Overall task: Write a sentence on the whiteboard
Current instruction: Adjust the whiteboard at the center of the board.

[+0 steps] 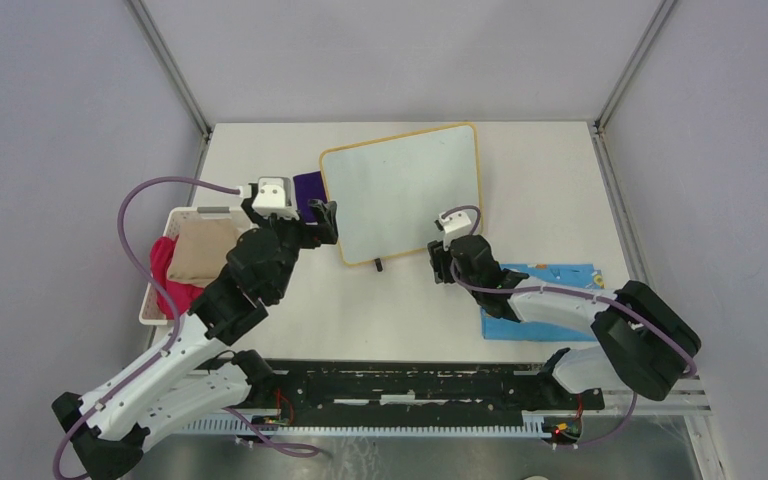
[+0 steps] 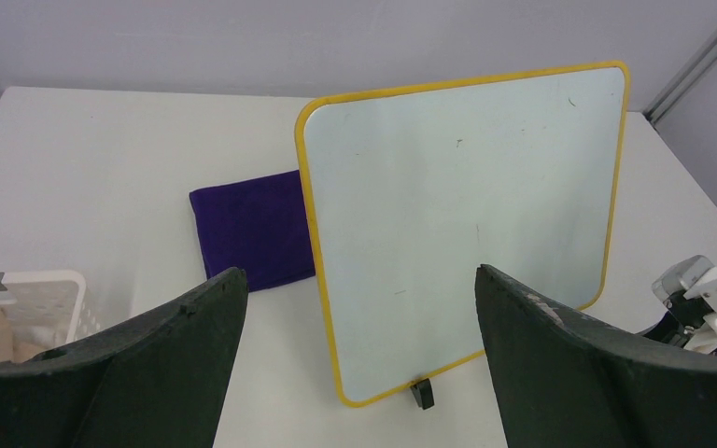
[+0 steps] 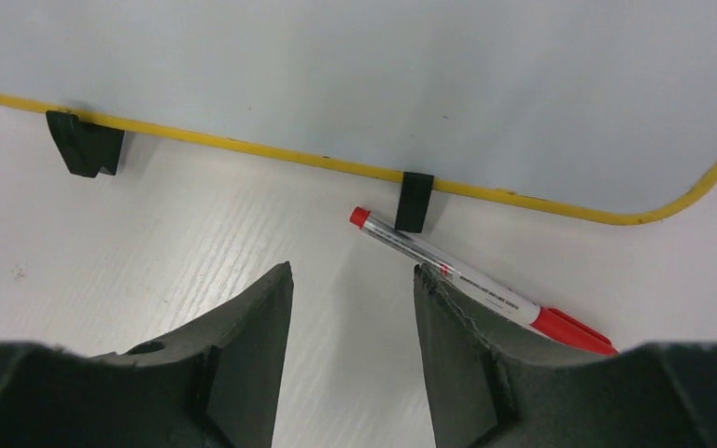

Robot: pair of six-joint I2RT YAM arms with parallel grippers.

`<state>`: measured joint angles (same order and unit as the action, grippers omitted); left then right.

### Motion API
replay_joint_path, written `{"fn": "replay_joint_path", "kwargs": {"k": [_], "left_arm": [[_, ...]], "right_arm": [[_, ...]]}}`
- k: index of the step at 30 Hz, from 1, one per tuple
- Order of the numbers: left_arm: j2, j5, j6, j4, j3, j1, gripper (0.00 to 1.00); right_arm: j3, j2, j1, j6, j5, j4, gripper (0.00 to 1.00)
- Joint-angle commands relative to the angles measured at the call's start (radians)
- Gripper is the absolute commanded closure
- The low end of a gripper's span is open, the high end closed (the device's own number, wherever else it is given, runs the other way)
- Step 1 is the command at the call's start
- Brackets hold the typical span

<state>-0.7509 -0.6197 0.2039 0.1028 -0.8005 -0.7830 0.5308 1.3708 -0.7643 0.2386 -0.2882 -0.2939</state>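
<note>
The whiteboard [image 1: 400, 190] [image 2: 457, 215] [image 3: 383, 75] lies at the back middle of the table, white with a yellow frame and small black feet [image 3: 84, 145]. Its face is blank apart from faint specks; no sentence is written on it. A red-capped marker [image 3: 467, 280] lies on the table just below the board's near edge, beside one foot. My right gripper [image 1: 440, 262] [image 3: 353, 268] is open over bare table, the marker outside its right finger and not held. My left gripper [image 1: 325, 220] [image 2: 357, 271] is wide open and empty at the board's left near corner.
A folded purple cloth [image 1: 307, 188] [image 2: 252, 229] lies against the board's left edge. A white basket [image 1: 175, 212] at the left holds beige and pink cloths. A blue patterned cloth [image 1: 545, 290] lies under my right arm at the near right.
</note>
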Motion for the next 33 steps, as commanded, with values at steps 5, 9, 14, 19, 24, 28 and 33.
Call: {"fn": "replay_joint_path", "kwargs": {"k": [5,9,14,19,24,28,33], "left_arm": [[-0.02,-0.018,-0.059,-0.035,-0.008,-0.004,0.04],[-0.024,-0.023,-0.063,-0.037,-0.008,-0.004,0.04],[-0.03,-0.022,-0.065,-0.04,-0.006,-0.004,0.04],[-0.036,-0.026,-0.064,-0.038,-0.006,-0.004,0.04],[-0.036,-0.029,-0.066,-0.039,-0.005,-0.004,0.04],[-0.036,-0.029,-0.065,-0.038,-0.007,-0.004,0.04],[-0.034,-0.028,-0.066,-0.038,-0.006,-0.004,0.04]], "right_arm": [[0.058,0.067,0.036,-0.051,0.0,-0.05,0.44],[0.054,0.087,0.067,-0.066,-0.003,-0.073,0.44],[0.074,0.126,0.08,-0.084,0.053,-0.108,0.43],[0.126,0.187,0.088,-0.068,0.024,-0.08,0.45],[0.147,0.228,0.101,-0.052,0.016,-0.083,0.51],[0.158,0.249,0.105,-0.046,0.018,-0.085,0.57],[0.159,0.264,0.105,-0.03,0.032,-0.091,0.68]]}}
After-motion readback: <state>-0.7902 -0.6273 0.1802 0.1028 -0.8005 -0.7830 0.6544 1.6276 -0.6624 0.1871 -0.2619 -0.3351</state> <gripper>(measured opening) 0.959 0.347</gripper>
